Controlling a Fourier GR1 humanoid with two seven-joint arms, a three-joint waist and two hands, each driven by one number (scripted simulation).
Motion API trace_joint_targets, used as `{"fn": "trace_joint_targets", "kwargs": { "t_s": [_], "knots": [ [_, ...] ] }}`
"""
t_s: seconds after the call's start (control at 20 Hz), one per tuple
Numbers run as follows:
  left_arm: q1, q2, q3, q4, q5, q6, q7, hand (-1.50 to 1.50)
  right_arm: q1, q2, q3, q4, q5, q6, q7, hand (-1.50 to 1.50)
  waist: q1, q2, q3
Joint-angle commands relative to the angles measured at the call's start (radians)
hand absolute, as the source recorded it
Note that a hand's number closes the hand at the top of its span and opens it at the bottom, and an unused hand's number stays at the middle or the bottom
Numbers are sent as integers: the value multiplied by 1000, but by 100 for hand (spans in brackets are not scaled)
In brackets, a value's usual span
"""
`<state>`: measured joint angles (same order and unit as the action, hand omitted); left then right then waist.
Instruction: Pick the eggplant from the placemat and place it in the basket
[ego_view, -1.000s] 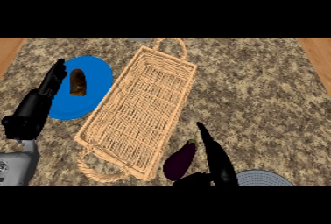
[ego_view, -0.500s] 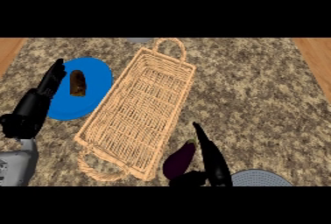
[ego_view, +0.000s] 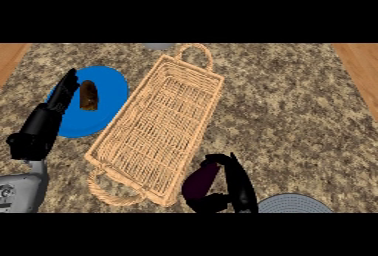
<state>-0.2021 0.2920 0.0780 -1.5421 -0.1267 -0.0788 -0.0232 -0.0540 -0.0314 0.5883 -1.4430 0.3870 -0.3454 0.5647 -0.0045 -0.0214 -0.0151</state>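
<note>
The dark purple eggplant (ego_view: 201, 181) is at the bottom of the head view, just beyond the near right corner of the wicker basket (ego_view: 159, 125). My right hand (ego_view: 240, 187) is shut on it, with black fingers curled round its top and bottom ends. It is still down on the counter beside the basket, not inside the basket. The blue round placemat (ego_view: 107, 107) lies left of the basket with a small brown object (ego_view: 89, 94) on it. My left hand (ego_view: 44, 125) rests open over the placemat's left edge, fingers straight and pointing away.
The basket has a loop handle at its far end (ego_view: 193, 50) and another at its near end (ego_view: 111, 190). A grey round lid-like object (ego_view: 295, 204) sits at the bottom right, close to my right hand. The speckled stone counter (ego_view: 295, 110) spreads to the right, with wooden strips at both sides.
My right hand, open beside the eggplant before, has now closed on it and shifted slightly left and toward the near edge. The left hand and everything else have stayed put.
</note>
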Motion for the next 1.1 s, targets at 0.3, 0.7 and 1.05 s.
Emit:
{"fn": "trace_joint_targets", "kwargs": {
  "t_s": [0.3, 0.7, 1.05],
  "knots": [
    [-9, 29, 32, -61, 33, -48, 60, 0, -88, -21, -11, 197, 120, -32, -7, 150, 15, 21, 15],
    [16, 19, 36, -38, 9, -15, 30, 0, -53, -440, -12, 162, 366, 118, 122, 150, -22, 11, 8],
    [56, 22, 36, -34, 7, -30, 10, 0, -73, -519, -121, -241, 491, 95, 359, 150, -21, 10, 12]
  ]
}}
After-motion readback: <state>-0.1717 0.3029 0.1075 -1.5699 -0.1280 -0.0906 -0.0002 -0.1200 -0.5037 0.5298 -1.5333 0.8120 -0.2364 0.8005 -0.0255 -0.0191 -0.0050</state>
